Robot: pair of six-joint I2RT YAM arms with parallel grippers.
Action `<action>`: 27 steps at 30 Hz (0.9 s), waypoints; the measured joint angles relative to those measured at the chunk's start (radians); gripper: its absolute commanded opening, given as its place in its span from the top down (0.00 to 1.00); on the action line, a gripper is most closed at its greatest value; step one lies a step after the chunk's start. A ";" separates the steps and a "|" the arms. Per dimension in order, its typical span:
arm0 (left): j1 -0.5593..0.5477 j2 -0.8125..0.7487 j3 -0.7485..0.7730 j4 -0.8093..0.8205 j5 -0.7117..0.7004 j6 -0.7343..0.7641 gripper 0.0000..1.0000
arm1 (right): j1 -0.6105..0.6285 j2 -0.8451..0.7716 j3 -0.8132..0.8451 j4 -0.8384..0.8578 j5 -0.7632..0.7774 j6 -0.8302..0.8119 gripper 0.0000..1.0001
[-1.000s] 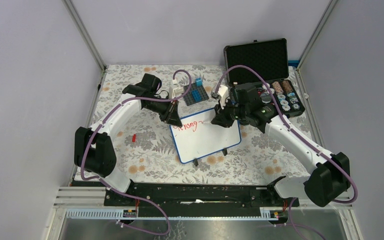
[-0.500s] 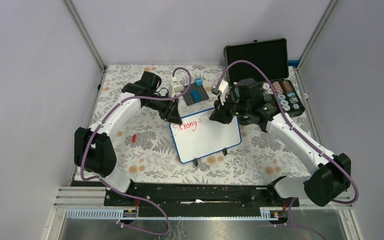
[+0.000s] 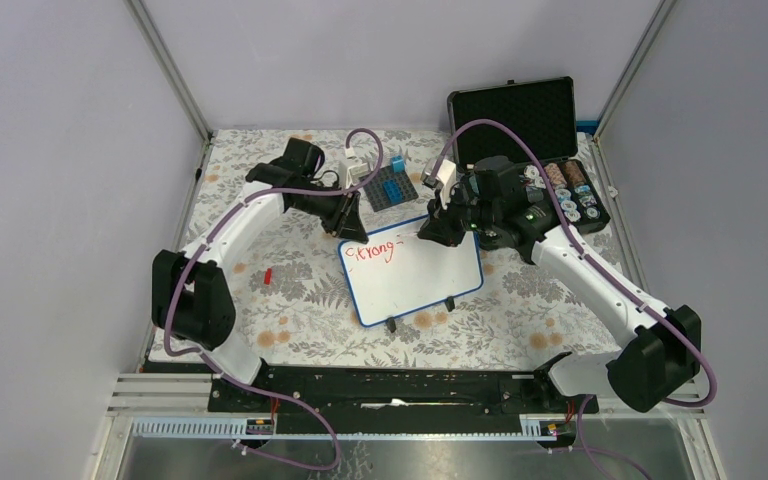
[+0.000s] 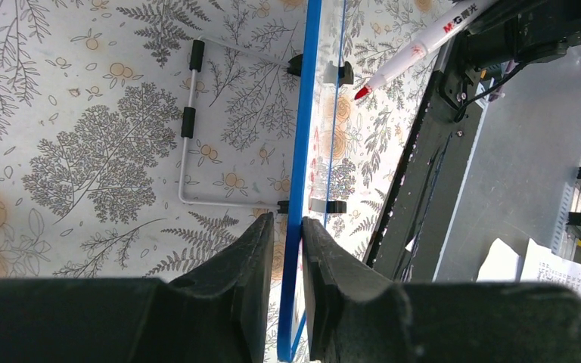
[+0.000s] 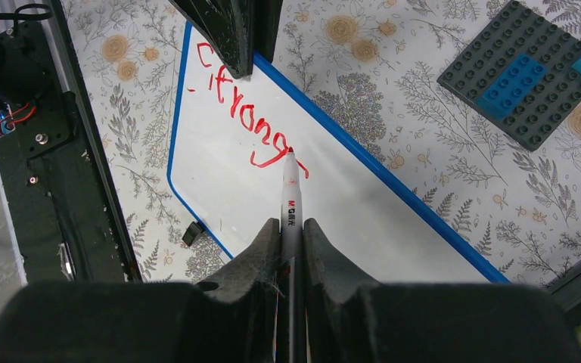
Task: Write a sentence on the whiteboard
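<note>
left wrist; whiteboard (image 4: 297, 151) rim inside left hand (image 4: 287, 219); right hand (image 5: 291, 224) grips marker (image 5: 290, 189)

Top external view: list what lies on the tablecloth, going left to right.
small red piece → whiteboard → open black case. Left out: the grey brick plate, which overlaps the whiteboard's span.

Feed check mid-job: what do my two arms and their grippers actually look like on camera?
Both the left arm and right arm have smooth white link shells with chunky black joint housings. A purple cable loops along each. The left gripper and right gripper are matte black, with wedge-shaped fingers tapering to blunt tips. No markings visible on them.
</note>
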 measured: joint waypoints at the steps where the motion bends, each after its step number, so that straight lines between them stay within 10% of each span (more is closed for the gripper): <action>1: -0.001 0.006 0.000 0.001 0.002 -0.001 0.77 | 0.000 0.000 0.000 0.000 0.000 -0.001 1.00; 12: -0.015 0.019 0.000 -0.001 0.039 -0.008 1.00 | 0.000 0.010 -0.004 0.008 0.000 -0.010 1.00; 27: -0.015 0.019 0.000 -0.001 0.041 -0.007 1.00 | 0.000 0.027 -0.017 0.023 0.027 -0.026 1.00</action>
